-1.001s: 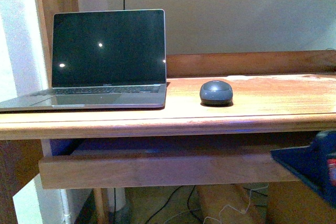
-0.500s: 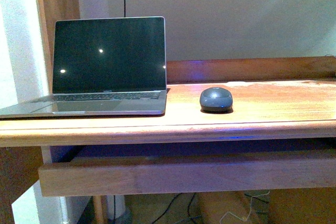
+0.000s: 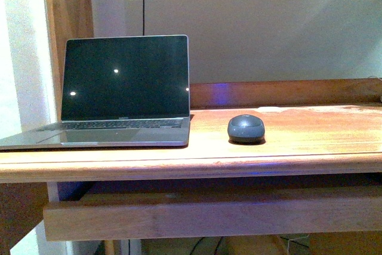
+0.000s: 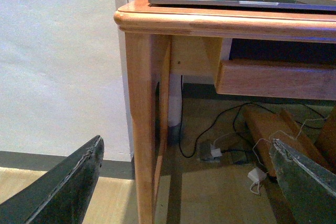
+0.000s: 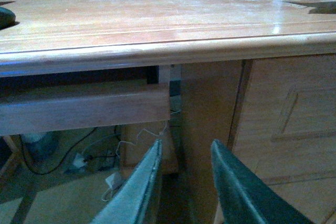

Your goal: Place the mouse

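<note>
A dark grey mouse (image 3: 246,128) on a reddish-brown, wood-grained desk (image 3: 310,141); at frame left, a silver laptop (image 3: 119,97) with a black screen. Behind, a pale cream wall (image 3: 268,34); blue glints on the wood.

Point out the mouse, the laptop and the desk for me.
mouse (image 3: 246,128), front view, middle of its domed top.
laptop (image 3: 124,79), front view, middle of its dark screen.
desk (image 3: 310,126), front view, bare wooden top to the right of the mouse.

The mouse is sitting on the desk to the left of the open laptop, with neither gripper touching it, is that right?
Not quite. In the front view the mouse sits to the right of the open laptop, on the desk; no gripper touches it.
</note>
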### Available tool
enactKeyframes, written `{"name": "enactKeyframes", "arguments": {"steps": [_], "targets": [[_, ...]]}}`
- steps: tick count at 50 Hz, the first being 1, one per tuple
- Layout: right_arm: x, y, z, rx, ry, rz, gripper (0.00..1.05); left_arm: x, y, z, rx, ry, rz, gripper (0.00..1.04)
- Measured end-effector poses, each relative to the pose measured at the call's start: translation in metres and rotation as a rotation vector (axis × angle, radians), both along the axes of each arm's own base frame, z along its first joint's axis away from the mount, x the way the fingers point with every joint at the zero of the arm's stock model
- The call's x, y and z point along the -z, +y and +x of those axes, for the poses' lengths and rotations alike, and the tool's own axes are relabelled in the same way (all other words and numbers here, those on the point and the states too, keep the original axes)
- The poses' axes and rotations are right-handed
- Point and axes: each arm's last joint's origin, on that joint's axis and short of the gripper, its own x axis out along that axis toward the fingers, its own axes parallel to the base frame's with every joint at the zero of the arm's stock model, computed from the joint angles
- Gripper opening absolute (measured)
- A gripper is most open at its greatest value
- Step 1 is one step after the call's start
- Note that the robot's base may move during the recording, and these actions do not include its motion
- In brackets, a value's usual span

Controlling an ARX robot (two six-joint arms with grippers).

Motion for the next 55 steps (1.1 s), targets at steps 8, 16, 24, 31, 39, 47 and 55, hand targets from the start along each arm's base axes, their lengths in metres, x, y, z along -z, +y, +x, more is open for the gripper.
{"name": "enactKeyframes", "arguments": {"steps": [8, 16, 24, 31, 39, 47, 55], "targets": [[0.009, 0.006, -0.009, 0.000, -0.003, -0.004, 0.03, 0.000, 0.000, 0.000, 0.000, 0.000, 0.000, 0.97], [0.015, 0.014, -0.015, 0.018, -0.002, -0.008, 0.03, 0.000, 0.000, 0.000, 0.000, 0.000, 0.000, 0.97], [0.021, 0.020, -0.021, -0.006, -0.001, -0.008, 0.03, 0.000, 0.000, 0.000, 0.000, 0.000, 0.000, 0.97], [0.024, 0.020, -0.025, -0.005, -0.003, -0.008, 0.03, 0.000, 0.000, 0.000, 0.000, 0.000, 0.000, 0.97], [0.029, 0.020, -0.030, -0.005, -0.002, -0.008, 0.03, 0.000, 0.000, 0.000, 0.000, 0.000, 0.000, 0.97], [0.031, 0.020, -0.034, -0.004, -0.023, -0.008, 0.03, 0.000, 0.000, 0.000, 0.000, 0.000, 0.000, 0.97], [0.032, 0.020, -0.038, -0.004, -0.022, -0.008, 0.03, 0.000, 0.000, 0.000, 0.000, 0.000, 0.000, 0.97]]}}
